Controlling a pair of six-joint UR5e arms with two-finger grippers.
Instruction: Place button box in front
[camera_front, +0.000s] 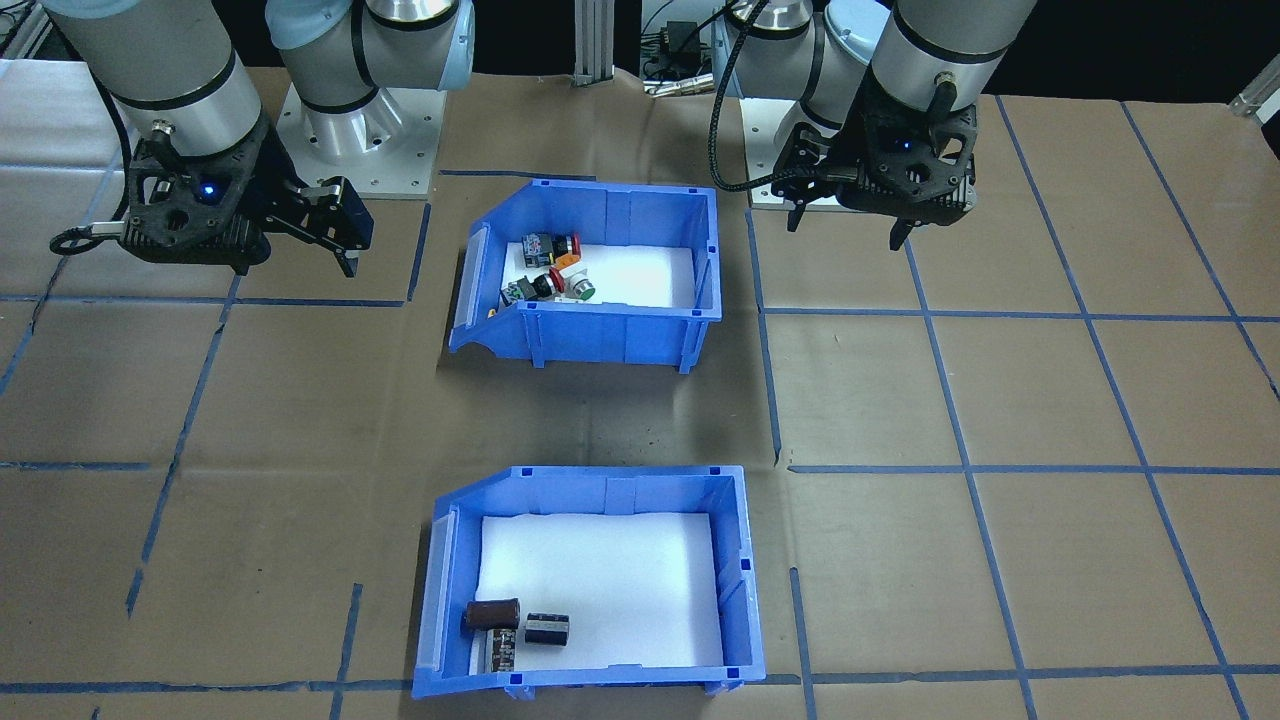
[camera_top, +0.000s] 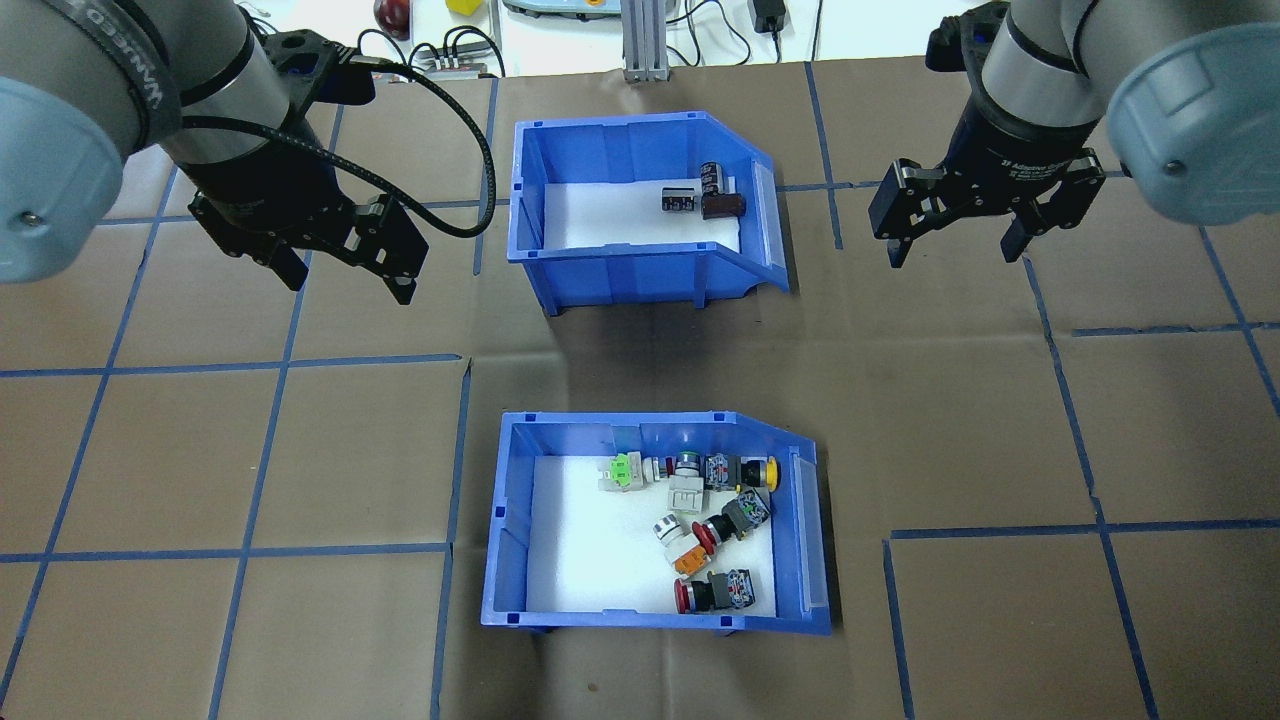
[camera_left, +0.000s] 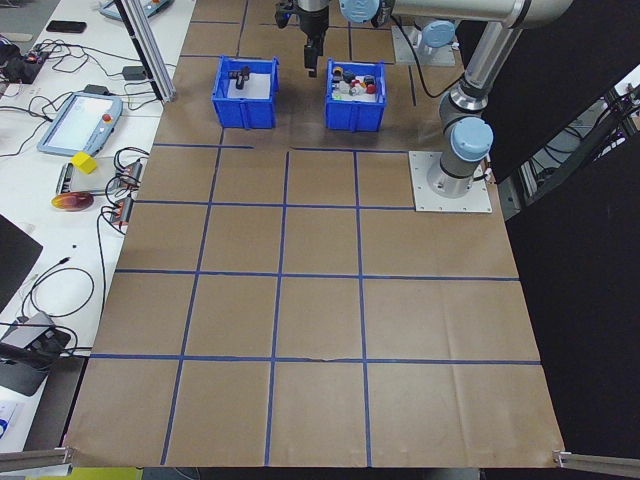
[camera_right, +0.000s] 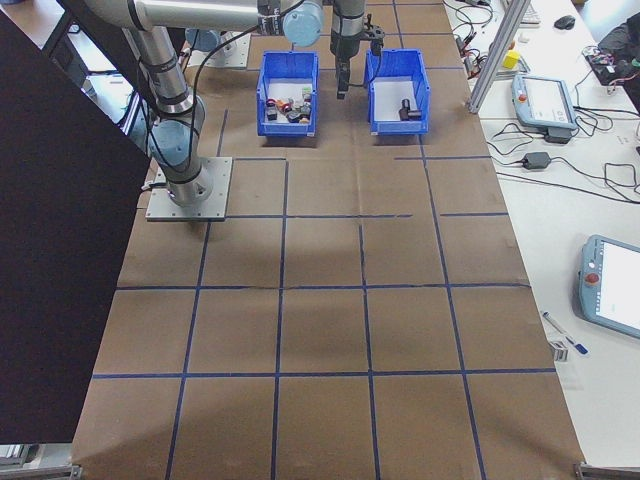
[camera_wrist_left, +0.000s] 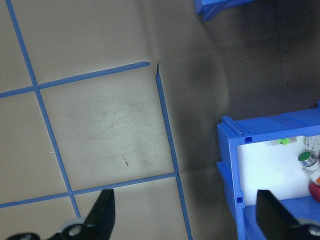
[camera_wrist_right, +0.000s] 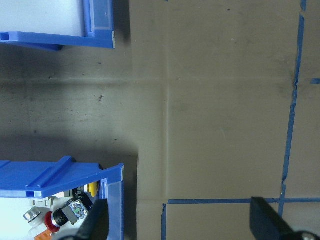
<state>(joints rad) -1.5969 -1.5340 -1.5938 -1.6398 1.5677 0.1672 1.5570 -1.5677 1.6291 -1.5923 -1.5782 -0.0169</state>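
Partial white lettering on left arm (camera_top: 150, 90) sleeve band, upside down in overhead view; not reliably legible. Small white print on right arm (camera_top: 1030, 165) wrist band, too small to read. No other text legible.

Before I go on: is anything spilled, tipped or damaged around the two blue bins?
Nothing stands out. The button box and the capacitor bin both sit upright and flat on the paper-covered table, contents inside, nothing spilled. The left tool and right tool hang open and empty on either side, clear of both bins.
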